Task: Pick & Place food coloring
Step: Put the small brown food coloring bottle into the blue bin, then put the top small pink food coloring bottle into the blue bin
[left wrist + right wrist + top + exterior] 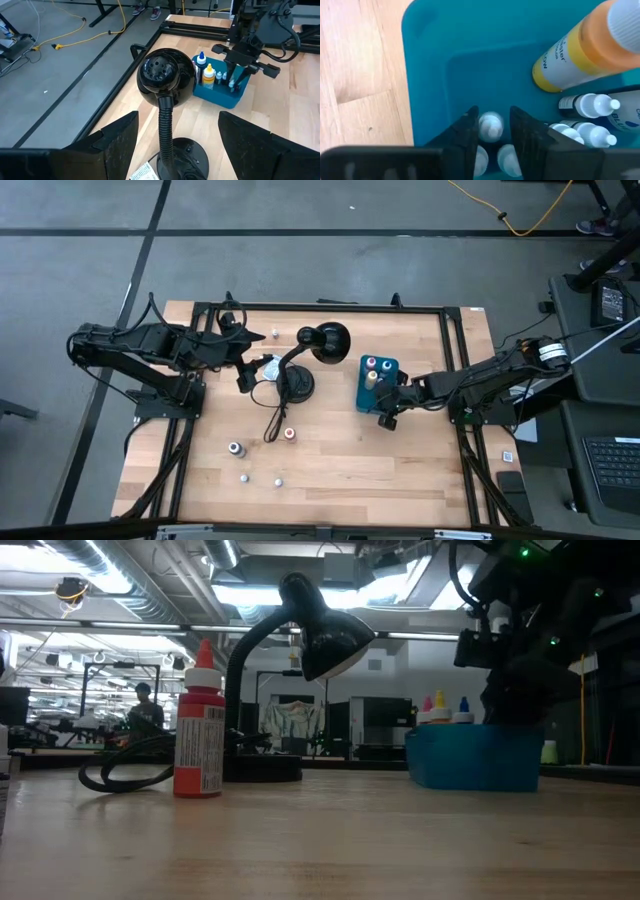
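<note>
The right hand [492,131], inside the teal box [435,60], straddles a white-capped bottle [491,124]; whether it grips is unclear. Other food coloring [289,433] dots the counter [400,460] past the lamp [325,340]. The left hand [177,145] hangs open.

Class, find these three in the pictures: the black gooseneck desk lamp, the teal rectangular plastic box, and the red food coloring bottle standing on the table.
Black gooseneck desk lamp [165,75]: left wrist view, on the domed shade.
Teal rectangular plastic box [470,755]: low view, on its front wall.
Red food coloring bottle [200,730]: low view, on the labelled body.
</note>
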